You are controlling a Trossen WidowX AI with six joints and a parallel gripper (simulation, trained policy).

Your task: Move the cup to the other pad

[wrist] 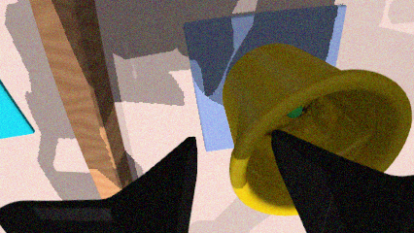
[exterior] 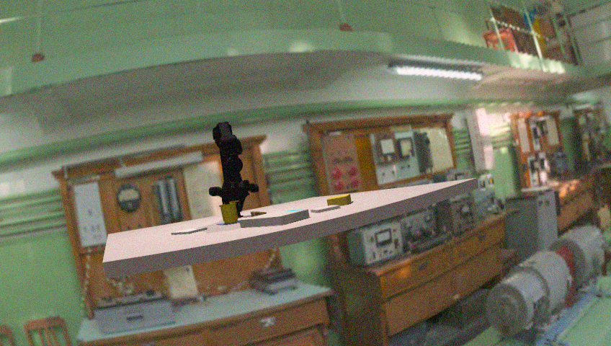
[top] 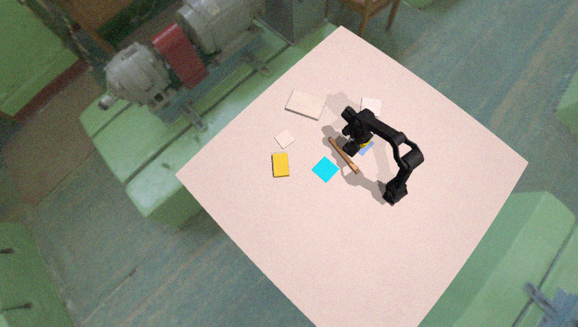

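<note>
Over at the right of the wrist view, the round yellow cup (top: 366, 144) (exterior: 229, 213) (wrist: 277, 73) stands on the flat blue square pad (top: 366, 149) (exterior: 220, 223) (wrist: 217, 127), a green marble (wrist: 294, 113) showing inside. The black two-fingered tool (wrist: 233, 141) is parted, gripping nothing, one fingertip overlapping the cup's mouth. The flat cyan square pad (top: 325, 169) (exterior: 294, 210) (wrist: 12, 114) lies at far left, beyond a long brown wooden bar (top: 343, 155) (exterior: 258, 213) (wrist: 73, 97).
</note>
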